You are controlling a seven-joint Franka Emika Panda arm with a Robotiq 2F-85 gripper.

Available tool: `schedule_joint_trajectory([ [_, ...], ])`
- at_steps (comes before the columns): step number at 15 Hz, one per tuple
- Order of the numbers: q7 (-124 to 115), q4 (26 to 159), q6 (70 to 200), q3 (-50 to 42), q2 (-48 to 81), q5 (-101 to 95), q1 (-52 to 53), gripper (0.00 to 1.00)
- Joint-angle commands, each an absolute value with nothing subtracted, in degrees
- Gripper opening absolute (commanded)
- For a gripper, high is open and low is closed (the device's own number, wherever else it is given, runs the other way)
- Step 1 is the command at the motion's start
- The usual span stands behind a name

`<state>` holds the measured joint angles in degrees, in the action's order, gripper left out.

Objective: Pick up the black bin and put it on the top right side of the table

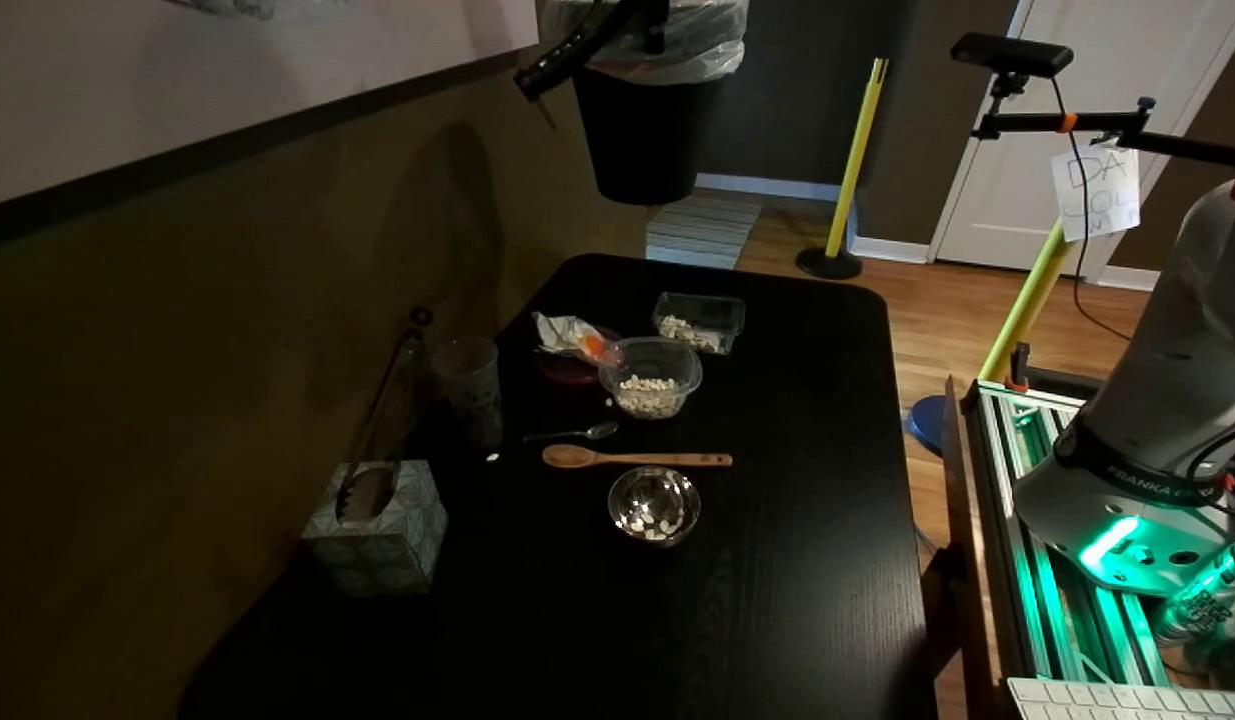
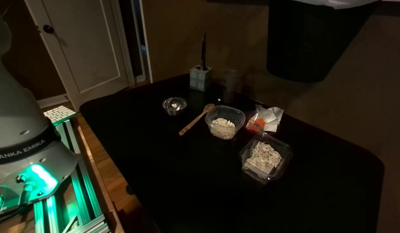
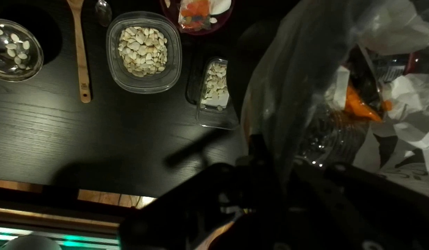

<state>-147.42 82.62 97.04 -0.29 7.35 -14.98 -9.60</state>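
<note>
Gripper (image 3: 279, 156) pinching the lined bin (image 1: 642, 140) at its rim, bin hanging off the table (image 1: 777, 560) at twelve o'clock in an exterior view, from it the clear box (image 1: 734, 320), tub (image 1: 688, 376), wooden spoon (image 1: 637, 458) and bowl (image 1: 653, 486) strung out toward six, tissue box (image 1: 377, 552) at seven, arm base (image 1: 1107, 490) at four
</note>
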Motion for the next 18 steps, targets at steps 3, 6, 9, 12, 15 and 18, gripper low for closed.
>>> schedule_joint_trajectory([
  [3, -147.1, 82.7, 96.9, -2.7, 7.4, -14.7, -6.6, 0.04],
  [6, -147.2, 82.7, 96.9, -2.6, 7.3, -14.7, -6.4, 0.04],
  [9, -147.2, 82.7, 96.9, -2.7, 7.3, -14.7, -6.4, 0.01],
  [12, -144.3, 79.2, 95.6, -4.1, 11.0, -11.4, -7.4, 0.01],
  [15, -137.3, 72.7, 93.5, -7.2, 16.8, -8.0, -10.0, 0.01],
  [18, -130.2, 65.0, 94.1, -10.2, 23.0, -7.7, -12.4, 0.01],
])
